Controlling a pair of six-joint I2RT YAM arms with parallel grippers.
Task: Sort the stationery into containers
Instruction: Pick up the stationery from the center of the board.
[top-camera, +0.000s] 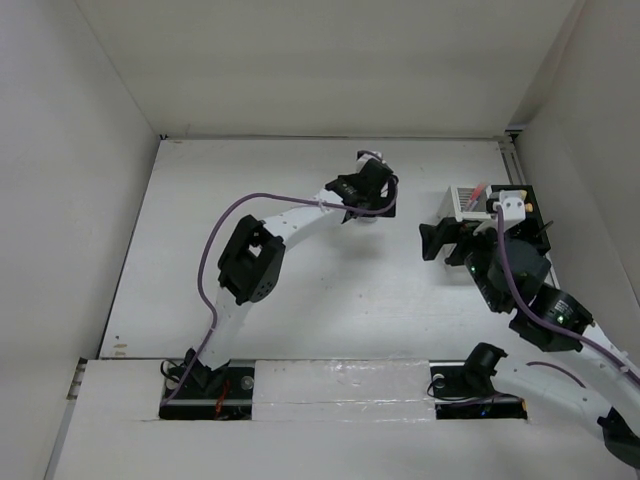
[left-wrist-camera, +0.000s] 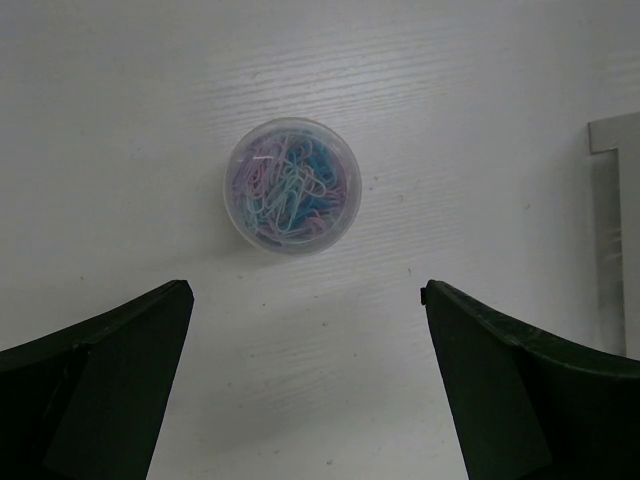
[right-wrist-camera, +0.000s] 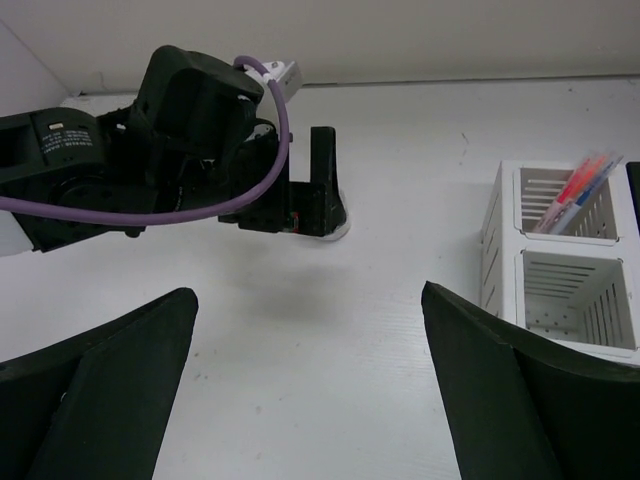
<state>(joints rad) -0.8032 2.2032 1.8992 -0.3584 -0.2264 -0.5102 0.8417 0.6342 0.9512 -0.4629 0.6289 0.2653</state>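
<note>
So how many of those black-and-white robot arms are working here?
2. The left arm reaches over a clear round tub of coloured paper clips; the right arm hangs near the white mesh box.

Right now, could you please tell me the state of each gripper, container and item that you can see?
Paper-clip tub: upright on the table, filled with coloured clips, not gripped.
Left gripper: open, empty, pointed down at the tub.
Right gripper: open, empty.
White organiser: upright; far compartment holds pens, near one in view empty.
Orange-red pens: standing tilted inside the organiser.
</note>
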